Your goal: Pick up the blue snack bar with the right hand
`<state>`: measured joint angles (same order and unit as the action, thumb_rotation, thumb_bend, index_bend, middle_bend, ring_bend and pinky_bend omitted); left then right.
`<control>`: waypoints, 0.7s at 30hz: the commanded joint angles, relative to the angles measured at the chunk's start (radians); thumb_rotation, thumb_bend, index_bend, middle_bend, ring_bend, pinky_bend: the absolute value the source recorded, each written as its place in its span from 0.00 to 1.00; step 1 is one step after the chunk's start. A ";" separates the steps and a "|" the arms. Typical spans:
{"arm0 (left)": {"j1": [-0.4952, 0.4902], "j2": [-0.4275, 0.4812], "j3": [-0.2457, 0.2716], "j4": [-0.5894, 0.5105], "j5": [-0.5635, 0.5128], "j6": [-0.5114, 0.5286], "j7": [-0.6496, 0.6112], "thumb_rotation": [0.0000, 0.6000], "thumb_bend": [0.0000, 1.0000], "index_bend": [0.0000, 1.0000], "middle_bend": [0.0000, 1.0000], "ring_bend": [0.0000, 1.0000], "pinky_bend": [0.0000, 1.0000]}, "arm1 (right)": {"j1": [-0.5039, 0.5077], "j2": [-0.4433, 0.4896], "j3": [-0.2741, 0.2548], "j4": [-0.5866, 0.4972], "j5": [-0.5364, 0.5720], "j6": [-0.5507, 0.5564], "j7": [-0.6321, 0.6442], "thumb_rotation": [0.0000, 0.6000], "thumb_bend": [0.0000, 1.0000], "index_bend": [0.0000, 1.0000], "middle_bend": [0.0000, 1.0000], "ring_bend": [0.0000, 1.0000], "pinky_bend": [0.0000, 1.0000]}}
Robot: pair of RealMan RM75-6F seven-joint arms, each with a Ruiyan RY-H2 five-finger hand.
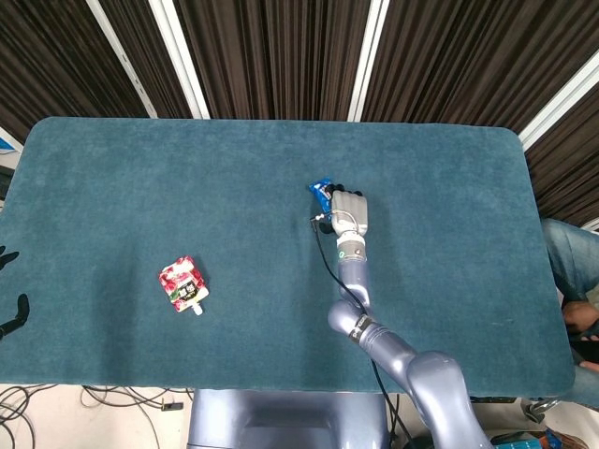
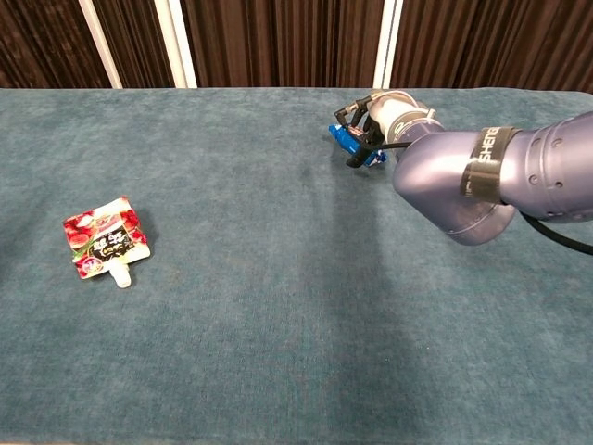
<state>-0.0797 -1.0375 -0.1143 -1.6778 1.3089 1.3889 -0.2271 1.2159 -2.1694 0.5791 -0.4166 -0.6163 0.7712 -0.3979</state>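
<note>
The blue snack bar (image 1: 320, 193) lies on the teal table (image 1: 168, 168), right of centre towards the back. My right hand (image 1: 348, 208) is down on top of it and hides most of it; only the bar's far-left end shows. In the chest view the right hand (image 2: 375, 123) has dark fingers (image 2: 352, 158) curled round both sides of the bar (image 2: 352, 141), which still touches the cloth. My left hand (image 1: 11, 316) shows only as dark fingers at the far left edge, spread apart and holding nothing.
A red and white drink pouch (image 1: 182, 284) with a white spout lies at the front left, also in the chest view as pouch (image 2: 104, 239). A black cable runs along my right forearm (image 1: 348, 281). Striped curtains hang behind the table.
</note>
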 commanded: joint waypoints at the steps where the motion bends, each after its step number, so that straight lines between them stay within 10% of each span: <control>1: 0.001 0.001 -0.001 0.000 -0.003 -0.001 -0.002 1.00 0.53 0.14 0.04 0.12 0.13 | 0.013 -0.014 0.005 0.033 -0.014 -0.008 0.009 1.00 0.29 0.28 0.25 0.35 0.23; 21: 0.002 0.008 -0.003 -0.007 -0.011 -0.008 -0.004 1.00 0.53 0.14 0.04 0.12 0.14 | 0.049 -0.075 0.041 0.180 -0.071 -0.075 0.040 1.00 0.32 0.34 0.33 0.47 0.31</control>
<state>-0.0780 -1.0297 -0.1171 -1.6844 1.2980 1.3809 -0.2312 1.2652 -2.2422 0.6186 -0.2390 -0.6848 0.6925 -0.3608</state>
